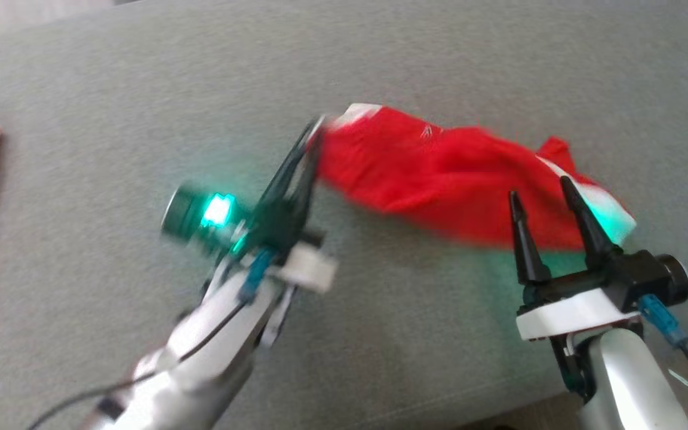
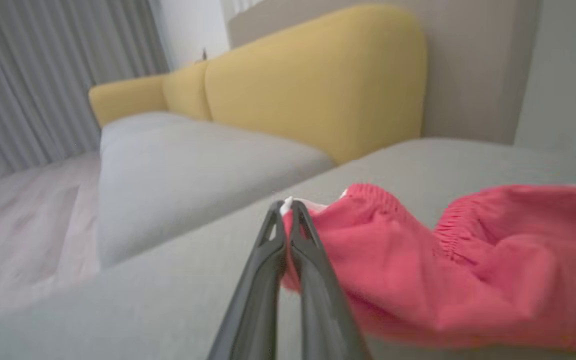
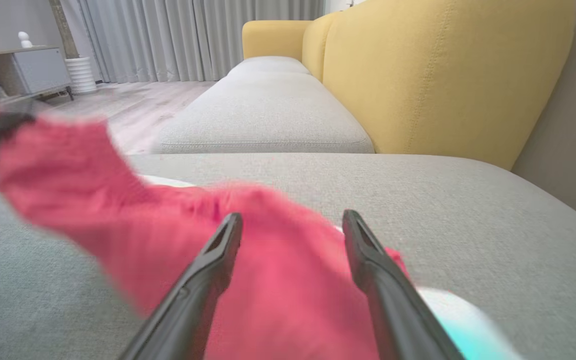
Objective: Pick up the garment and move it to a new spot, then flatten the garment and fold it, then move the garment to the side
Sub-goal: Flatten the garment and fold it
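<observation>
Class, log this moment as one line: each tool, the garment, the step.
left tool: shut on garment edge | right tool: open, at garment's other end | garment: red, crumpled on grey cushion | step: not yet flattened

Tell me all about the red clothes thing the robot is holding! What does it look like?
The garment is soft-looking red cloth with white edging and a gathered, stretchy-looking band. It lies rumpled and stretched out across the grey cushion. The left gripper is shut on one white-edged end and holds it raised. The right gripper is open over the other end. Whether it touches the cloth is unclear.
</observation>
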{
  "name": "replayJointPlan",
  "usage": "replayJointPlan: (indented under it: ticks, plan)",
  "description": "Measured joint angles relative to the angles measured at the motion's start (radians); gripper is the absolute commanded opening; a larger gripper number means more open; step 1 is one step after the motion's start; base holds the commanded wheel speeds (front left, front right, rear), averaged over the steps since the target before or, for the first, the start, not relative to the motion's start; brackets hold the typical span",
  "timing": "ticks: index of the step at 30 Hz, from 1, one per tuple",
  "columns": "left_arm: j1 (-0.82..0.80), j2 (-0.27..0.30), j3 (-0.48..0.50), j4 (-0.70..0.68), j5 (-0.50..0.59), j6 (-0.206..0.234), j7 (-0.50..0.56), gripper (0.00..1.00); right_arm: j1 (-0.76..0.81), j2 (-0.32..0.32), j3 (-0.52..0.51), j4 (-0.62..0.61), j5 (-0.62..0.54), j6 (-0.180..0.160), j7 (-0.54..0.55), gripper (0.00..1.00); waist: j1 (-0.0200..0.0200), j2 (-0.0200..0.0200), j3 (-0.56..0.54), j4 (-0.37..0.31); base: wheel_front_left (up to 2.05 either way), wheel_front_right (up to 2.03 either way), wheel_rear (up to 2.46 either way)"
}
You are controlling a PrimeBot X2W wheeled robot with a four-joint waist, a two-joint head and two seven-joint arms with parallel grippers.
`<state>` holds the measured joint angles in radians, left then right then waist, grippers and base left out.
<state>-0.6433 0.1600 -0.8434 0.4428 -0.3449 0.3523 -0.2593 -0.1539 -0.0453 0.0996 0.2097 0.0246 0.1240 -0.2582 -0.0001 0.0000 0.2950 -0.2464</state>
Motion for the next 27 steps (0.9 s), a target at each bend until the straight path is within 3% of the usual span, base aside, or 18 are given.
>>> replayJointPlan:
  ticks: [1,4,8,12,17,20,27]
  plan:
    - [0.0,0.0,0.0,0.0,0.0,0.0,0.0,1.0,0.0,0.0,0.0,0.0,0.0,0.0,0.0,1.0,0.0,0.0,0.0,0.0,0.0,0.0,0.0]
    - [0.101,0.001,0.081,0.065,-0.054,-0.027,0.002,1.0,0.001,-0.001,-0.016,0.0,-0.008,0.0,0.0,1.0,0.0,0.0,-0.004,0.027,0.0,0.0,0.0]
    - [0.149,-0.017,0.173,0.04,-0.054,-0.053,0.003,1.0,0.004,0.0,-0.024,0.002,-0.016,0.0,0.0,1.0,0.0,0.0,-0.011,0.044,0.0,0.0,0.0]
    - [0.122,-0.068,0.197,-0.01,-0.048,-0.123,0.003,1.0,0.016,0.0,-0.047,0.007,-0.016,0.0,0.0,1.0,0.0,0.0,-0.017,0.045,0.0,0.0,0.0]
    - [0.025,-0.107,0.11,0.036,-0.13,-0.251,0.083,1.0,0.041,0.0,-0.067,0.007,-0.016,0.0,0.0,1.0,0.0,0.0,-0.02,0.011,0.0,0.0,0.0]
    - [-0.052,-0.108,0.018,0.054,-0.172,-0.3,0.159,1.0,0.041,0.0,-0.072,0.008,-0.016,0.0,0.0,1.0,0.0001,0.0,-0.015,-0.023,0.0,0.0,0.0]
    - [-0.19,-0.11,-0.166,0.148,-0.306,-0.3,0.289,1.0,0.039,0.0,-0.045,0.009,0.009,0.0,0.0,1.0,0.0001,0.0,0.003,-0.114,0.0,0.0,0.0]
